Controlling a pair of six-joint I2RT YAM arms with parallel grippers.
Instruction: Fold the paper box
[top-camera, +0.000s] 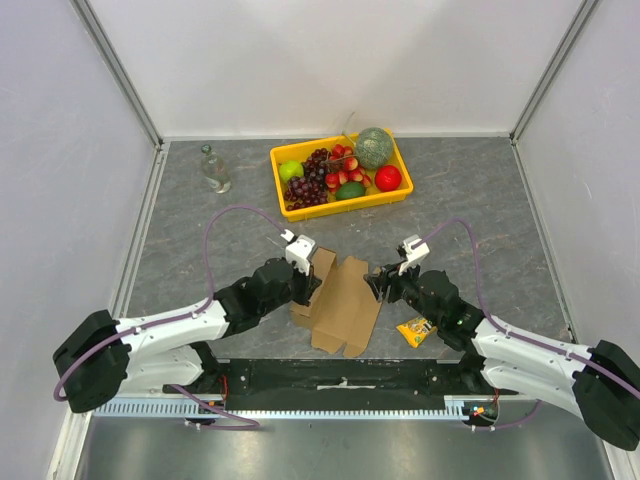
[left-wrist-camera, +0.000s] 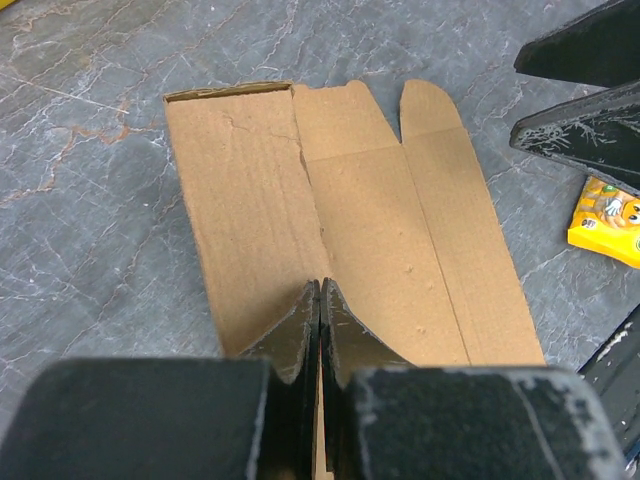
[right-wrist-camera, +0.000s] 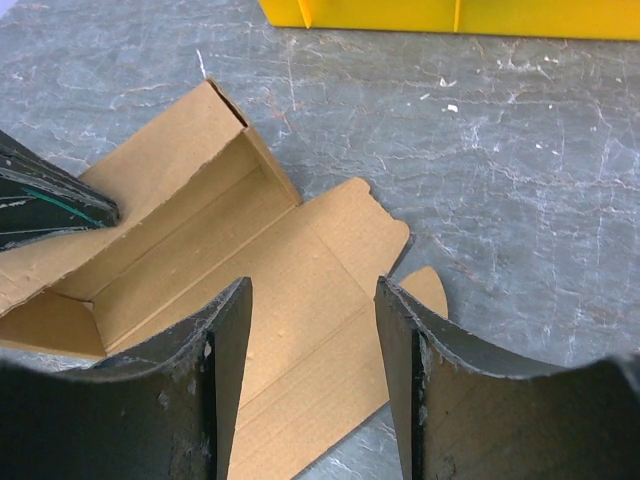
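Observation:
The paper box (top-camera: 345, 300) is plain brown cardboard, partly opened, lying on the grey table between my two grippers. My left gripper (top-camera: 308, 283) is shut on the box's left side; in the left wrist view its fingertips (left-wrist-camera: 320, 285) meet against a broad raised cardboard panel, beside its edge, with the panels and tabs (left-wrist-camera: 380, 220) spread beyond. In the right wrist view the box (right-wrist-camera: 290, 270) shows one raised wall and flat flaps. My right gripper (top-camera: 377, 285) is open, and its jaws (right-wrist-camera: 312, 285) hover just above the box's right flap, holding nothing.
A yellow fruit tray (top-camera: 335, 212) with grapes, strawberries, a melon and apples stands behind the box; its wall shows in the right wrist view (right-wrist-camera: 450, 15). A clear bottle (top-camera: 214, 168) stands at back left. A small yellow candy packet (top-camera: 416, 331) lies right of the box.

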